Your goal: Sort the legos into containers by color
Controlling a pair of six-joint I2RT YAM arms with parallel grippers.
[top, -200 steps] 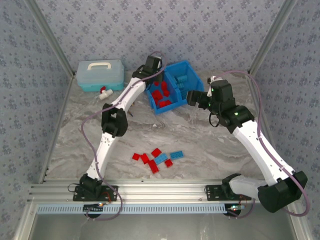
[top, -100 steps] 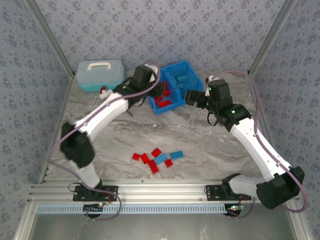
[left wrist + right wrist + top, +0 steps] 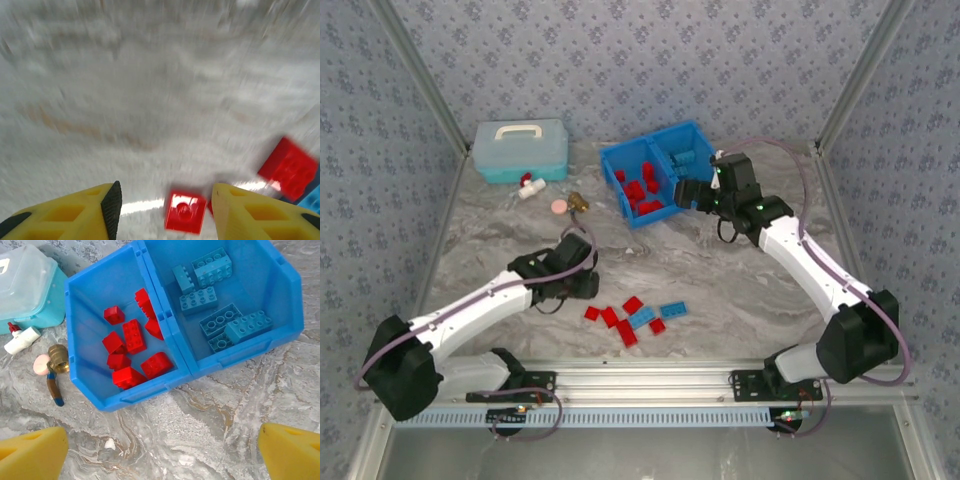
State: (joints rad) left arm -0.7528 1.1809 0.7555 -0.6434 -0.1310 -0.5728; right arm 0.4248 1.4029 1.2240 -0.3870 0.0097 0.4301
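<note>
From above, my left gripper (image 3: 586,288) sits low over the table (image 3: 750,290), left of centre, just beside the loose pile (image 3: 632,320) of red and light blue legos at lower centre. My right gripper (image 3: 685,193) hangs near the front right corner of the bin (image 3: 636,222), at upper centre. The bin's left compartment (image 3: 642,190) holds red legos and its right compartment (image 3: 685,158) holds light blue ones, so the sorting looks well along, with only the pile left to clear.

In my left wrist view, blurred, my left jaws stand half open and hold nothing. A red brick (image 3: 185,212) lies on the table at the bottom, between my fingers (image 3: 65,215) but nearer the right one. A second red one (image 3: 288,167) lies off at the right edge, with a sliver of blue below it.

In my right wrist view, the right jaws are spread wide and empty, with only their tips at the lower corners. The bin fills the upper frame, reds on the left and blues on the right.

I judge that I am at the reach for the next red brick. The move calls for shifting my left jaws a touch right to centre on it, dropping to the table and closing across its sides without nudging its neighbours. The brick then goes to the left compartment. My right arm crowds that bin, so the two arms need room.
</note>
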